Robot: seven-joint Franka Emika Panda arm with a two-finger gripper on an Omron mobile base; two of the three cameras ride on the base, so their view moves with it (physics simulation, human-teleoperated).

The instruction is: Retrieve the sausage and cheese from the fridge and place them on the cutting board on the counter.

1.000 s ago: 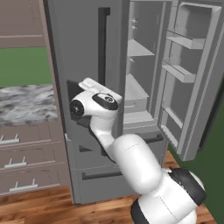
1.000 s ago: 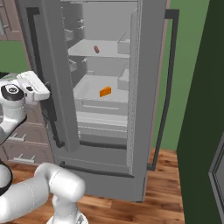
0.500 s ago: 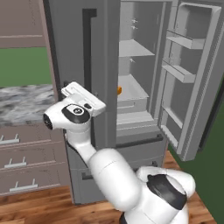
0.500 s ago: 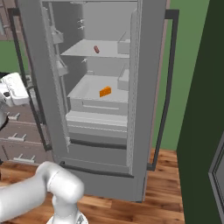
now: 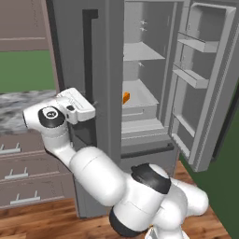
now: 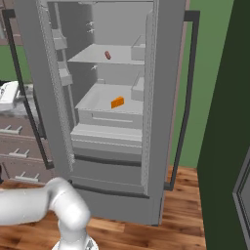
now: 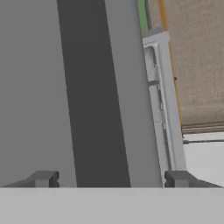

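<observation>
Tool (image 7: 111, 179) now spread, released from the fridge (image 6: 166, 88) handle (image 7: 94, 87); doors stand wider, exposing sausage (image 6: 108, 55) and cheese (image 6: 117, 102) for retrieval.

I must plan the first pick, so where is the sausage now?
In the right base view, the sausage lies on the upper shelf inside the open fridge, above the cheese.

In the open fridge (image 6: 166, 97), the sausage (image 6: 108, 55) lies one shelf above the orange cheese (image 6: 117, 102).
</observation>
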